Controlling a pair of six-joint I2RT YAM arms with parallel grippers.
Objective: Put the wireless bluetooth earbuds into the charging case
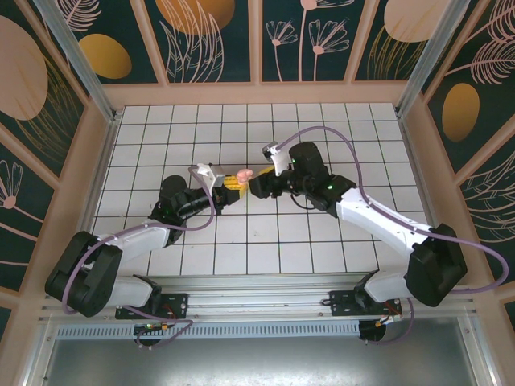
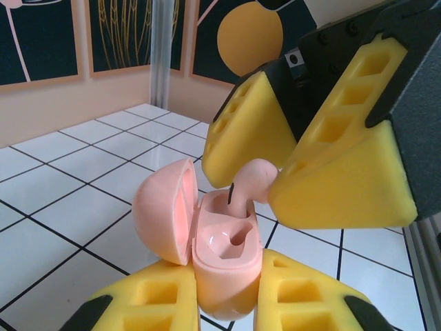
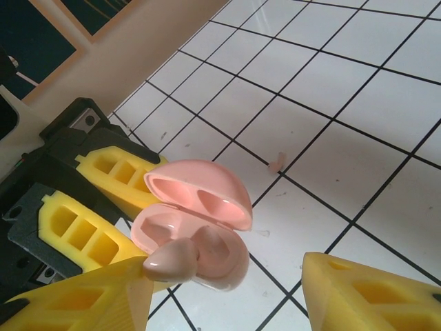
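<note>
Two hands of mine meet near the middle of the white tiled table [image 1: 322, 241] in the view from above. My left hand [image 1: 230, 187] reaches in from the left and my right hand [image 1: 256, 186] from the right, their yellow fingers almost touching. The pink charging case [image 1: 244, 174] sits right between them, at the tips of my left fingers and clear of the wall panels.

From my left wrist, the case stands upright between my two yellow fingers, which are closed tight against its lower shell on either side. Its lid [image 2: 165, 214] is swung open to the left. Inside the base I can see one pale well with a dark slot in it. Above it hangs one pale-pink earbud [image 2: 253, 181], its rounded head up between my right hand's fingers and its thin stem pointing down into the farther well. From this angle the head looks as if it touches both fingers, but I cannot tell whether that is only overlap.

From my right wrist, my own two fingers stand well apart at the bottom of the view, about half open, with a gap far wider than the earbud. The earbud's head lies against the tip of the finger at lower left alone, just over the open case, so I am not clamped on it. Behind the case are my left hand's yellow fingers and black housing. Beyond the case, a tiny pink bit [image 3: 278, 162] lies on the table near a grid line, too small to tell what it is.
</note>
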